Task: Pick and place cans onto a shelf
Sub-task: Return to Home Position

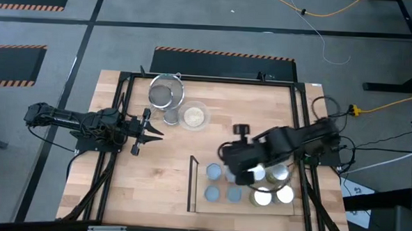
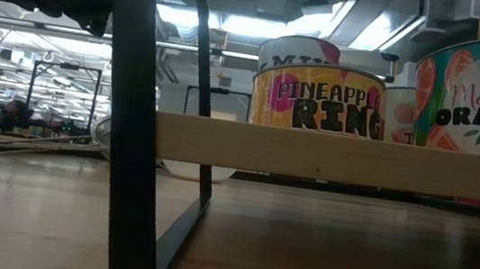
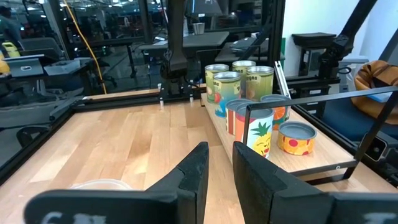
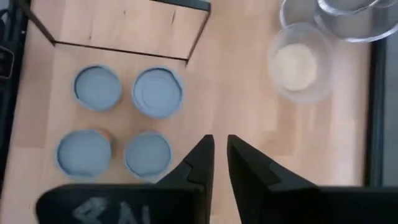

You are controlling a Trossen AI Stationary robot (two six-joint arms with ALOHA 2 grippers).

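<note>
cans point(image 4: 149, 155) well below right gripper point(image 4: 220, 157)

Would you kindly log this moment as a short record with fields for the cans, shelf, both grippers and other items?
cans: eight upright on the shelf; four blue-topped, four shiny-topped
shelf: light-wood panel, dark upright edge on its left side
right gripper: above the shelf and the blue-topped cans, fingers nearly together, holding nothing
left gripper: over bare table at left, away from the shelf, holding nothing
other items: strainer and glass bowl of grains at the table's far side
</note>
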